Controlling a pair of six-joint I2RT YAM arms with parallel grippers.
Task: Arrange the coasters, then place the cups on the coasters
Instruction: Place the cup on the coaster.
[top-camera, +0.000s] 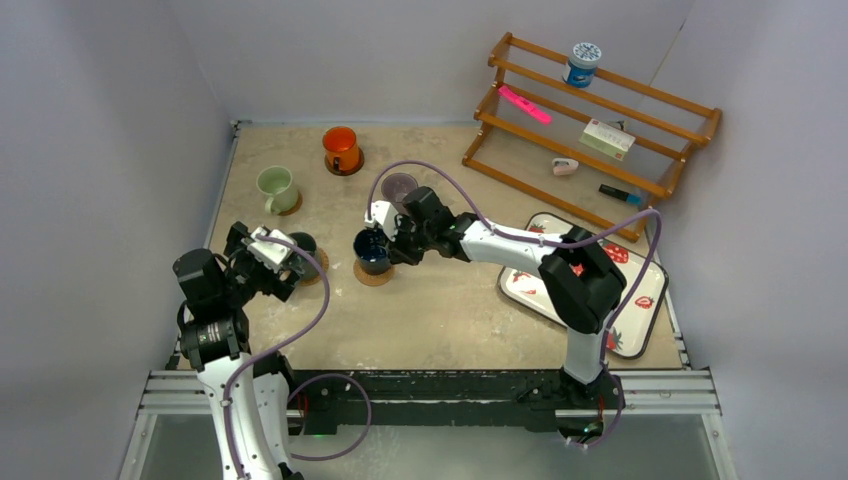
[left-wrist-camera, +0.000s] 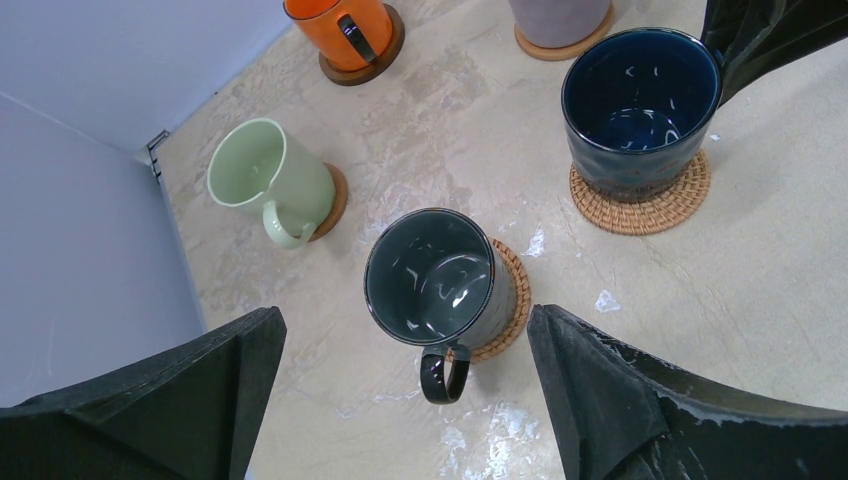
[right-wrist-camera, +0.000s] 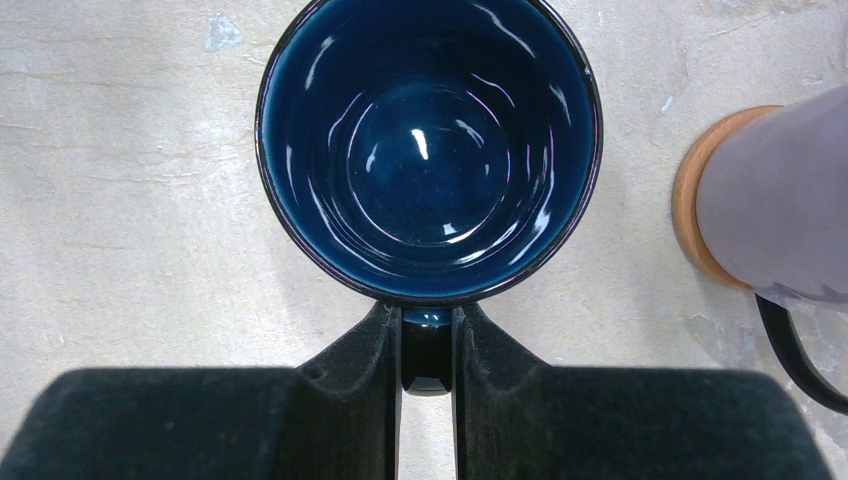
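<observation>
**Obs:** While your right gripper (right-wrist-camera: 427, 325) pinches the handle of the dark blue mug (right-wrist-camera: 427, 150), jaws nearly closed on it, the mug's body sits just ahead of the fingertips, standing on a woven coaster (left-wrist-camera: 640, 205).

**Op:** Left side?

**Obs:** Your left gripper (left-wrist-camera: 402, 318) hangs spread wide, holding nothing. The dark grey-teal mug (left-wrist-camera: 440, 275) stands directly below, between the fingers and touching neither. Its handle points back toward the wrist, and it sits off-centre on a second woven coaster (left-wrist-camera: 512, 300).

**Op:** The rest?

**Obs:** Ahead-left of your left gripper, the pale green mug (left-wrist-camera: 262, 170) is on a brown coaster (left-wrist-camera: 338, 200). Farther ahead, the orange mug (left-wrist-camera: 340, 20) is on the dark wooden coaster (left-wrist-camera: 375, 65). Right of your right gripper, the purple-grey mug (right-wrist-camera: 780, 200) is on a cork coaster (right-wrist-camera: 700, 200), apart from the blue mug.
</observation>
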